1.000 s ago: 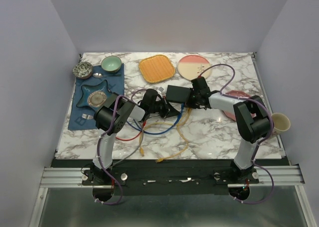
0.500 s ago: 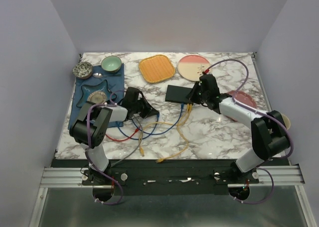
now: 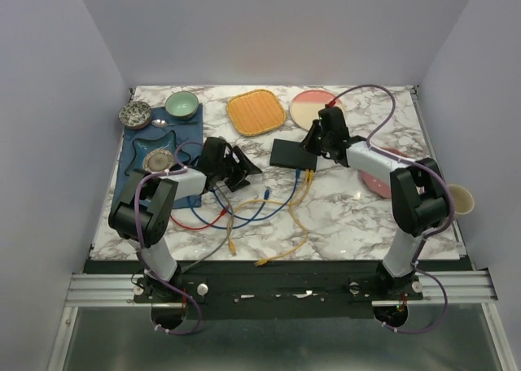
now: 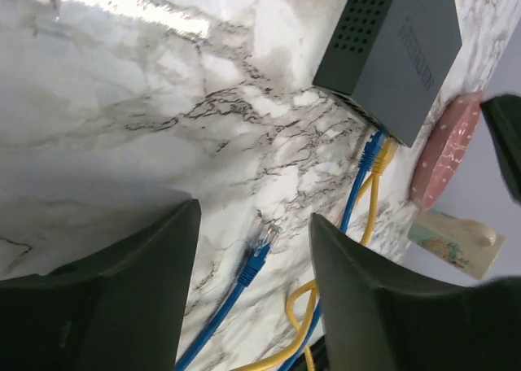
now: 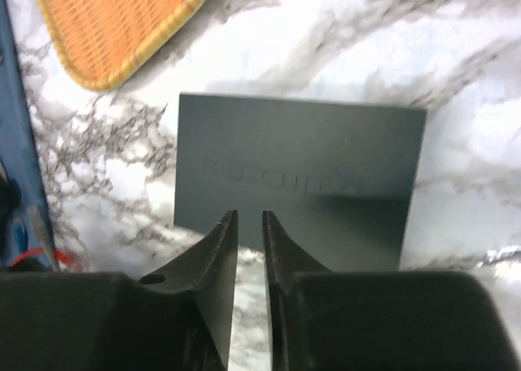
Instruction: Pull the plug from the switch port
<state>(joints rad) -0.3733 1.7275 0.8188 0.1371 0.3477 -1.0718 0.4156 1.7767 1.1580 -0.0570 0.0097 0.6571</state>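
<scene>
The switch (image 3: 291, 154) lies flat a little toward 12 o'clock from the middle of the tabletop (image 3: 358, 216), at 5 o'clock from the orange plate (image 3: 256, 112). Its sockets cannot be seen in any view. From the left wrist, only a blue cable (image 4: 358, 185) and a yellow cable (image 4: 375, 188) are seen going under its edge. The lettering on its top is blurred in the right wrist view.

One blue plug (image 4: 260, 245) lies free on the marble, well apart from the switch, at about 8 o'clock from it. Which socket it belongs to, I cannot tell.

The left gripper (image 3: 242, 164) stands at 9 o'clock from the switch. Its jaws are released wide and hold nothing, and the free plug shows between them. The right gripper (image 5: 248, 216) hangs over the switch, with its jaws parted by a narrow gap and nothing in it. I cannot tell if its fingertips touch the box.

A second ago, the left gripper was clenched close against the switch on its 9 o'clock side. Now it has drawn back and opened. The right gripper was pressed at the 3 o'clock side of the switch and has moved up toward 1 o'clock. The switch has stayed in its place.
</scene>
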